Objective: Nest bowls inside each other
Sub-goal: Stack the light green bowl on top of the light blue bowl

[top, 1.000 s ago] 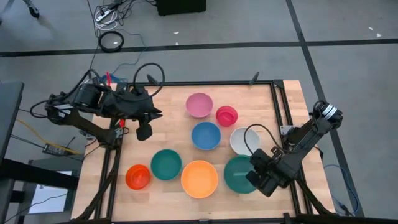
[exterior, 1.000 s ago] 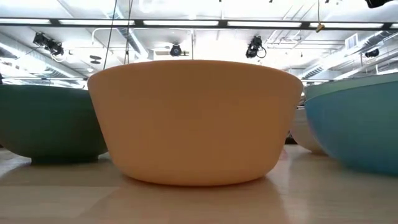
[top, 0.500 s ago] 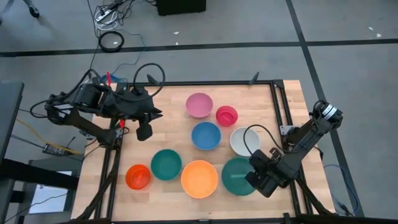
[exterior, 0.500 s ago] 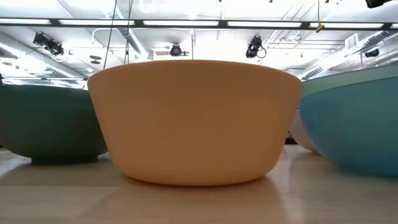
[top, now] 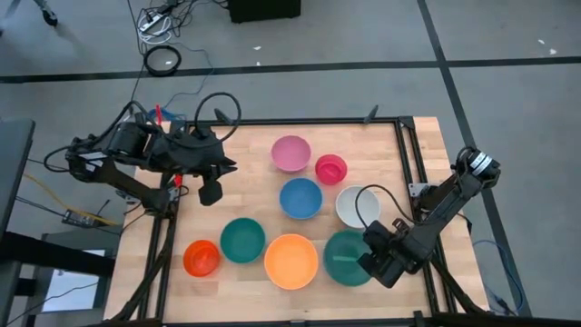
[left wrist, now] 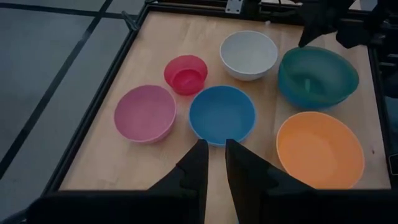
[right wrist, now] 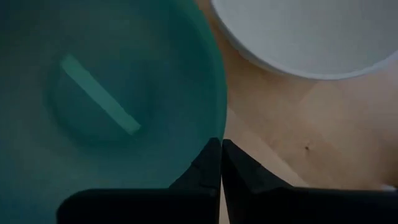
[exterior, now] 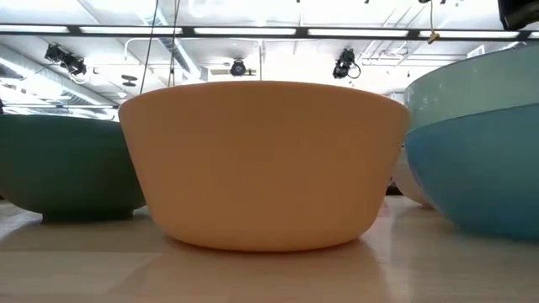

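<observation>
The large sea-green bowl (top: 346, 257) is pinched at its rim by the right claw (top: 379, 264), whose fingers are closed tight on the wall, one inside and one outside; in the low view the bowl appears tipped, its near edge raised off the tabletop (top: 245, 195). No other bowl sits inside it; only a pale streak is seen on its floor.

Just beyond that claw, the white bowl (top: 356, 206) stands separate. Next to the gripped bowl, on the side away from the claw, the large orange bowl (top: 291, 261) is seen, then the teal bowl (top: 242, 240) and the small orange-red bowl (top: 201, 258). Farther off, the blue bowl (top: 300, 198), the small magenta-red bowl (top: 330, 168) and the pink bowl (top: 290, 153) are spread apart.

The sea-green bowl is nested in a large blue one: nine bowls are counted, the other eight each on its own patch of wood. Nearly all of the task is judged to remain, the present grip being an early step.

The left claw (top: 210, 193) is held over the far left part of the tabletop, narrowly parted and with nothing in it.
</observation>
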You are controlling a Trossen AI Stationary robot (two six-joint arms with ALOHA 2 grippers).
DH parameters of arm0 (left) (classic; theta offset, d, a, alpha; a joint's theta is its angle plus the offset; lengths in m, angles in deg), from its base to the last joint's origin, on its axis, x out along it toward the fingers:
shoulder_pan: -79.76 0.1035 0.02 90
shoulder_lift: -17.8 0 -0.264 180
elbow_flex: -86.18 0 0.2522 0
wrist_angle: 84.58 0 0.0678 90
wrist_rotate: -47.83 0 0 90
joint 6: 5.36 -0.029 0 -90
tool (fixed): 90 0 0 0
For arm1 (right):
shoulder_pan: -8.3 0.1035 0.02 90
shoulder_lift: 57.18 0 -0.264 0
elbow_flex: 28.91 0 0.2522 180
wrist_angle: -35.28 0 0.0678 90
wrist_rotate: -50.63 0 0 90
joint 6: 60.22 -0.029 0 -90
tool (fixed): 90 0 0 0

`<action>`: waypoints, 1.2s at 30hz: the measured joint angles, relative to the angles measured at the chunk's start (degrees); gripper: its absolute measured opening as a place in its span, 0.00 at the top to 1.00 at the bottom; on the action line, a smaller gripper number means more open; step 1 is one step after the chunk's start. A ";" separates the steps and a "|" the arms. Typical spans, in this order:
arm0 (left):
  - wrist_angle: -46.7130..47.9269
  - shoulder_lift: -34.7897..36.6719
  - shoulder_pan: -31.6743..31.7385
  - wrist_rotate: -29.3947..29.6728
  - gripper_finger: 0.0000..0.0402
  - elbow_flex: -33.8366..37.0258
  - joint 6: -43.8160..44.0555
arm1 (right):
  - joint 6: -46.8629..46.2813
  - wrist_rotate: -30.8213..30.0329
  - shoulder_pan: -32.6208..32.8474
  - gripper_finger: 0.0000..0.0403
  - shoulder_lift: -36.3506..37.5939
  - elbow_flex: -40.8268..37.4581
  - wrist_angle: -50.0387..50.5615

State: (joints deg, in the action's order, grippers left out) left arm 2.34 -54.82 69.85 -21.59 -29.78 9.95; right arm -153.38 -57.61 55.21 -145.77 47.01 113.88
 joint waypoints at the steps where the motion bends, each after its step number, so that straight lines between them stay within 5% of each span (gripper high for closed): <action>1: 0.00 0.00 0.00 0.00 0.84 0.00 0.00 | 0.56 0.00 0.00 0.99 0.27 0.15 0.30; 10: 2.65 0.00 0.00 0.00 0.84 0.06 1.33 | 1.91 -6.94 0.74 0.93 8.01 2.24 2.28; 14: 2.79 -0.02 0.00 0.50 0.84 1.85 2.71 | 8.43 -12.49 0.63 0.92 10.35 2.24 -8.58; 20: -2.96 -0.02 -0.09 -0.06 0.84 7.63 3.38 | 26.32 -5.36 -3.48 0.94 7.30 2.22 -25.80; 29: -19.52 -0.15 -2.96 -5.70 0.84 19.51 6.17 | 37.04 -0.65 -6.60 0.99 4.34 2.13 -28.88; 33: -32.99 -0.63 -5.59 -15.55 0.84 25.76 6.03 | 41.47 -1.83 -7.34 1.00 4.97 2.13 -22.13; 36: -42.74 -1.79 -7.33 -26.02 0.84 30.55 3.24 | 38.95 -10.69 -6.42 1.00 6.17 2.13 -14.96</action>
State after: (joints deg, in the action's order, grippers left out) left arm -40.40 -56.61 62.51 -47.61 0.78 13.19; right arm -114.43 -68.30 48.80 -139.60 49.14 98.92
